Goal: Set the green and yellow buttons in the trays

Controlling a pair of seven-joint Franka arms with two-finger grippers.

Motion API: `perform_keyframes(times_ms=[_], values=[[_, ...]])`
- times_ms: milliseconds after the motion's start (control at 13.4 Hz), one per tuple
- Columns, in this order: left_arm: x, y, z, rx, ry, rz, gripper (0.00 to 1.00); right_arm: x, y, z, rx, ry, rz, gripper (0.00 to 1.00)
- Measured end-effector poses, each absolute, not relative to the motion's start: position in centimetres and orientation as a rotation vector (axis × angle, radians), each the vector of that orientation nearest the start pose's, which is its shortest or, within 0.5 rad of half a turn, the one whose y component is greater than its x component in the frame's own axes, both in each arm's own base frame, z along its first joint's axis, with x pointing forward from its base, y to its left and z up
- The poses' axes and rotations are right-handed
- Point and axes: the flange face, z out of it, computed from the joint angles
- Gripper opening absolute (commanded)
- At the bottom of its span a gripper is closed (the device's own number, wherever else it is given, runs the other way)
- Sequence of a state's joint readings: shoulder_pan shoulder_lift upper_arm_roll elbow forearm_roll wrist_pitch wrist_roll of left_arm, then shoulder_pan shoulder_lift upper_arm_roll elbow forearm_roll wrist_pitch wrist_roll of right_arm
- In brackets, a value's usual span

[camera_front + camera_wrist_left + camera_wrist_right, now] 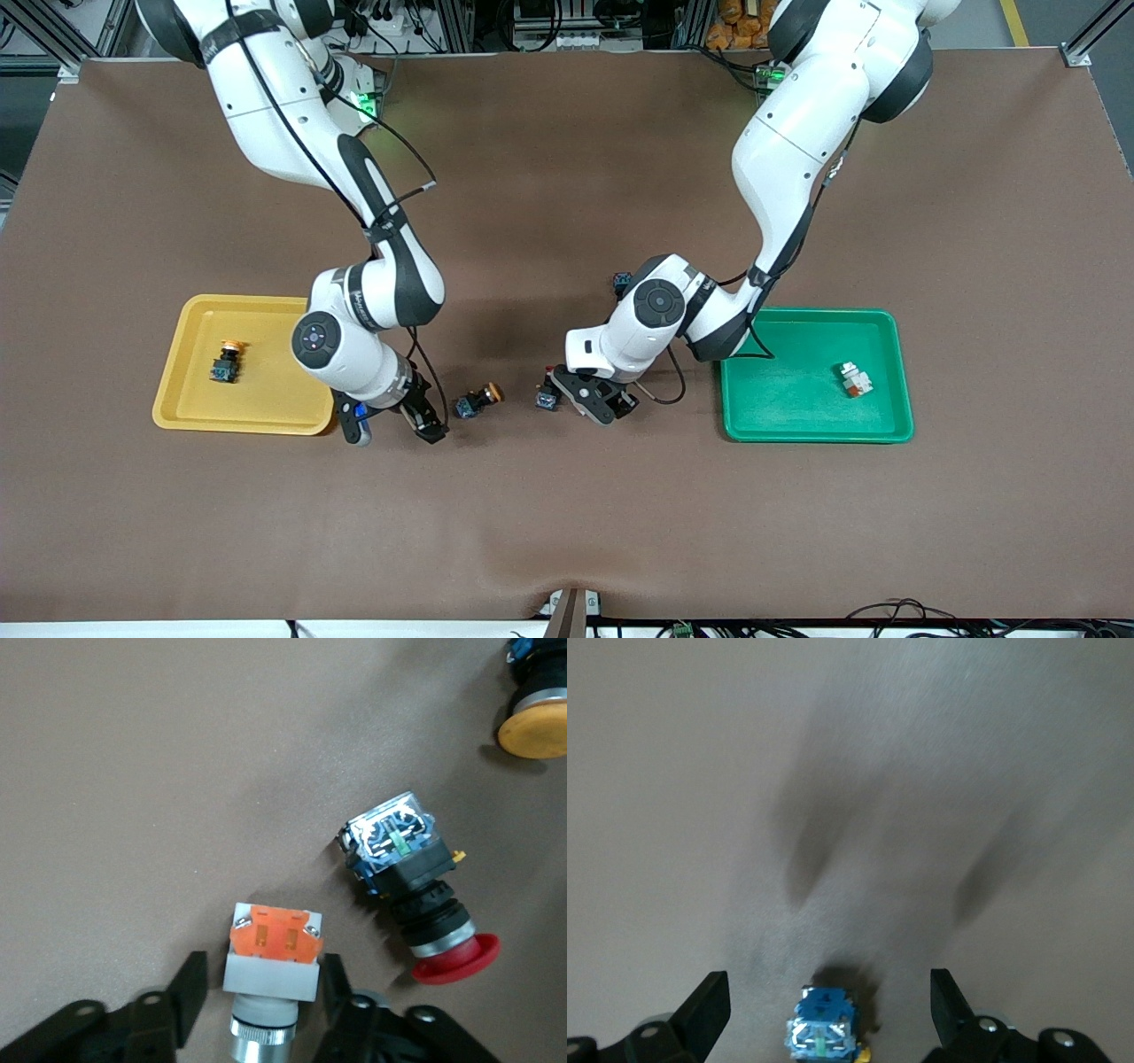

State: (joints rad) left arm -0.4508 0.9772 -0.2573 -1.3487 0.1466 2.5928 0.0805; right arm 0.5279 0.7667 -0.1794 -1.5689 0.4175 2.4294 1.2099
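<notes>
My left gripper (592, 403) is low over the table, between the trays. In the left wrist view it (264, 992) is open around a white-bodied button (270, 961) with an orange patch, with small gaps on both sides. My right gripper (392, 432) is open beside the yellow tray (190, 403). A yellow-capped button (478, 400) lies on the table. In the right wrist view it (824, 1032) shows between the wide-open fingers (709, 1010) of that gripper (828, 1010). The yellow tray holds another yellow-capped button (228, 361). The green tray (780, 425) holds a white-bodied button (855, 379).
A red-capped dark button (416, 895) lies right beside the white one and shows next to the left gripper (547, 399). Another small dark button (623, 282) lies farther from the front camera, partly hidden by the left arm. The brown table stretches wide all round.
</notes>
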Motion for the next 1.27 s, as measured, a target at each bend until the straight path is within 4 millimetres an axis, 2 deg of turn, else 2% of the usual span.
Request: perform_keyframes(times_ms=[225,374,449,524,599,749,898,1048,1198,1273], values=[[61.0,-45.7,17.6,-3.069,1.220,-0.428,0.00,65.7,28.2,19.1,-2.524,1.536,0.064,1.00],[61.5,-45.6,18.4,-3.078,1.197,-0.457,0.00,65.4,29.1,18.3,-2.535,1.528,0.066,1.00],[61.8,-45.5,19.2,-3.083,1.181,-0.468,0.00,65.4,29.4,18.2,-2.533,1.529,0.064,0.63],[62.2,-45.2,20.4,-3.084,1.167,-0.454,0.00,65.5,29.7,18.2,-2.531,1.528,0.062,0.17],[62.5,-44.8,21.9,-3.082,1.152,-0.416,0.00,65.4,30.2,18.4,-2.538,1.516,0.058,0.00],[62.9,-44.0,26.1,-3.081,1.103,-0.344,0.00,65.0,31.2,18.5,-2.571,1.481,0.044,0.00],[62.9,-43.0,31.0,-3.087,1.021,-0.292,0.00,65.0,30.7,18.5,-2.634,1.475,0.057,0.00],[62.9,-41.5,34.4,-3.106,0.901,-0.242,0.00,65.4,28.1,19.5,-2.746,1.478,0.121,0.00],[63.9,-38.7,36.1,-3.128,0.743,-0.185,0.00,65.9,24.2,22.0,-2.833,1.440,0.230,0.00],[64.6,-36.5,36.5,-3.137,0.644,-0.140,0.00,66.2,21.7,23.7,-2.867,1.394,0.294,0.00]])
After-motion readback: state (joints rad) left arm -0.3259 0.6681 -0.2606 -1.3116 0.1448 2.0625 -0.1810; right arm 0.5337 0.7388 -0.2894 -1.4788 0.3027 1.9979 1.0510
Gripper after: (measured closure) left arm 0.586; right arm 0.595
